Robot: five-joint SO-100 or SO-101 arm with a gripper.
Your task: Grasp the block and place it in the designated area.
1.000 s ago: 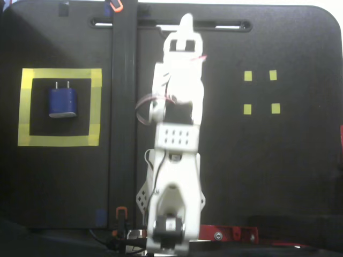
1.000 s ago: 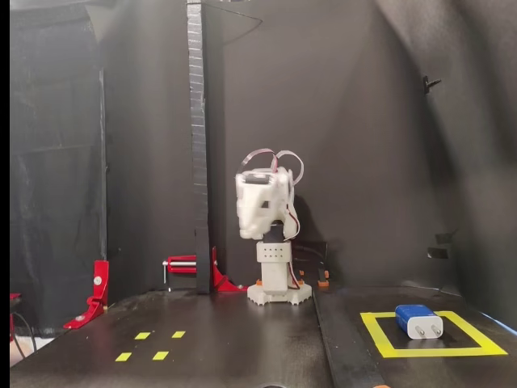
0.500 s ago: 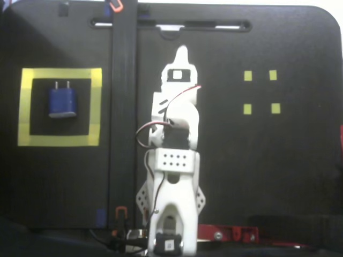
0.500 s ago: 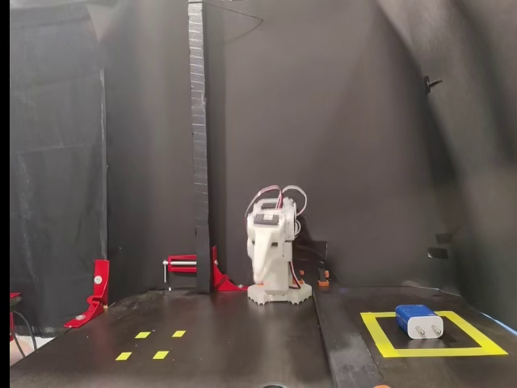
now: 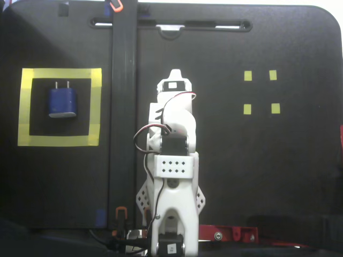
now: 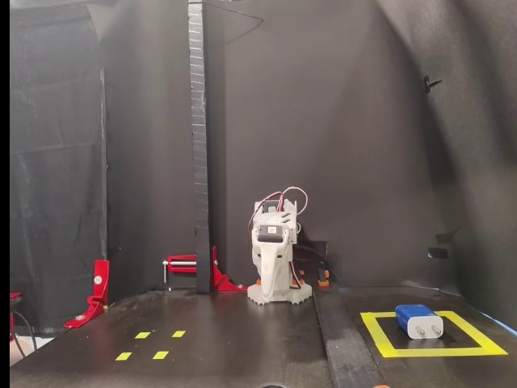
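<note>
We see the block lying inside the designated area, prongs toward the top edge in the top-down fixed view, well apart from the gripper. Arm folded at its base; we can't tell if the jaws are apart. Black table, four small yellow squares, black backdrop, red clamps.

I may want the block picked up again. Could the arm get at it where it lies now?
Probably yes. The block lies alone and uncovered inside the designated area, though a long black bar lies on the table between it and the folded arm's gripper. Whether it lies within reach cannot be told.
</note>
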